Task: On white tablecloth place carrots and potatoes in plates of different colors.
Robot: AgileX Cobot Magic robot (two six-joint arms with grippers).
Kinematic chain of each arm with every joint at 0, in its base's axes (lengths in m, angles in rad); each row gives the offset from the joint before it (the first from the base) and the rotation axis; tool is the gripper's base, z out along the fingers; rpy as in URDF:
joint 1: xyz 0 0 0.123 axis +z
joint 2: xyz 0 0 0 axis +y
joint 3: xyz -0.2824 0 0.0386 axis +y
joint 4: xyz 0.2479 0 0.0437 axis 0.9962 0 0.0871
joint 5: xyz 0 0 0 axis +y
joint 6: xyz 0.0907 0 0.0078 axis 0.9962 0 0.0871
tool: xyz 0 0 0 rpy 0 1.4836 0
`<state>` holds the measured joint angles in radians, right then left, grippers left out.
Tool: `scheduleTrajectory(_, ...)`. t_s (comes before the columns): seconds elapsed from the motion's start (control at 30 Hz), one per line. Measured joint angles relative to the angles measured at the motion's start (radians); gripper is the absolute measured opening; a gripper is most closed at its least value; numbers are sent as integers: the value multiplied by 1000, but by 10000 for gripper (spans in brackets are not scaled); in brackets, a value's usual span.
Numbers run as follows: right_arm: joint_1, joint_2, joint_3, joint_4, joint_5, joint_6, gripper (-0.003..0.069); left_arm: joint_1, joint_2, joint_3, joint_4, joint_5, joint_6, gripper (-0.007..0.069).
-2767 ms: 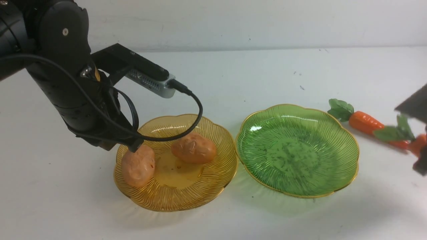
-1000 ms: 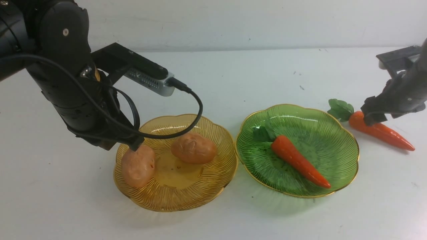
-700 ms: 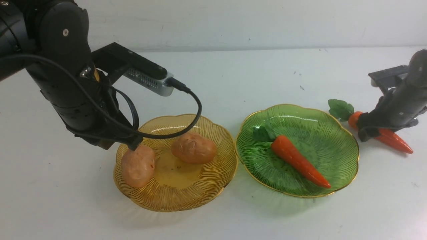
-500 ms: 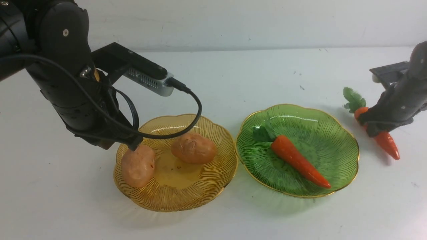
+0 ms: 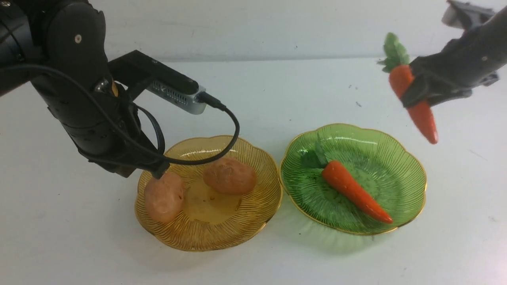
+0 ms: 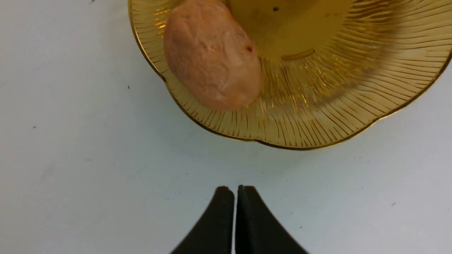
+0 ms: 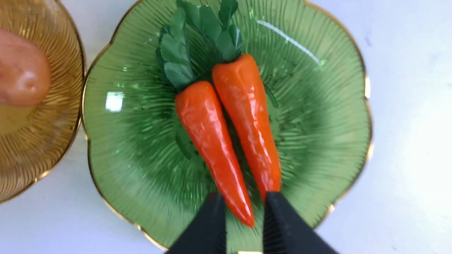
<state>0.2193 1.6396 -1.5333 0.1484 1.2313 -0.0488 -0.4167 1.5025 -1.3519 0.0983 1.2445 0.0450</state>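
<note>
On the white tablecloth (image 5: 277, 87) an amber plate (image 5: 237, 225) holds two potatoes (image 5: 163, 196) (image 5: 229, 175). A green plate (image 5: 396, 158) holds one carrot (image 5: 352, 190). High to the right of the green plate, my right gripper (image 5: 414, 95) is shut on a second carrot (image 5: 424, 116), tip down and leaves up. The right wrist view shows two carrots (image 7: 208, 137) (image 7: 247, 116) side by side against the green plate (image 7: 317, 106), one tip between my right gripper's (image 7: 245, 211) fingers. My left gripper (image 6: 235, 190) is shut and empty, beside the amber plate's rim (image 6: 317, 106) near a potato (image 6: 212, 56).
My left arm and its camera cable (image 5: 233, 130) hang over the amber plate's left side. A pale wall (image 5: 277, 23) closes off the table's far edge. Both plates stand side by side, almost touching.
My right gripper closed on the carrot lying right of the green plate and lifted it high off the cloth, swinging it tip down. The left arm has not moved.
</note>
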Motion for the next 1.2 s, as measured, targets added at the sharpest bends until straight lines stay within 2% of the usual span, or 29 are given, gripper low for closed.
scheduleTrajectory(0.03,0,-55,35,-16,2,4,67,0,0,0,0,0,0,-3)
scheduleTrajectory(0.1,0,-163,112,-45,4,10,19,0,0,0,0,0,0,-3)
scheduleTrajectory(0.23,0,-399,321,-85,-20,33,-11,0,0,0,-1,0,0,-3)
scheduleTrajectory(0.33,0,-641,586,-91,-282,71,-15,0,0,0,-1,0,-1,-3)
scheduleTrajectory(0.47,0,-979,940,-99,-784,85,-15,0,0,0,-1,0,-1,-3)
scheduleTrajectory(0.57,0,-1124,1042,-100,-916,85,-15,0,0,0,-1,0,-4,-3)
scheduleTrajectory(1.2,0,-1184,1060,-123,-901,85,-15,0,0,0,4,0,-5,-3)
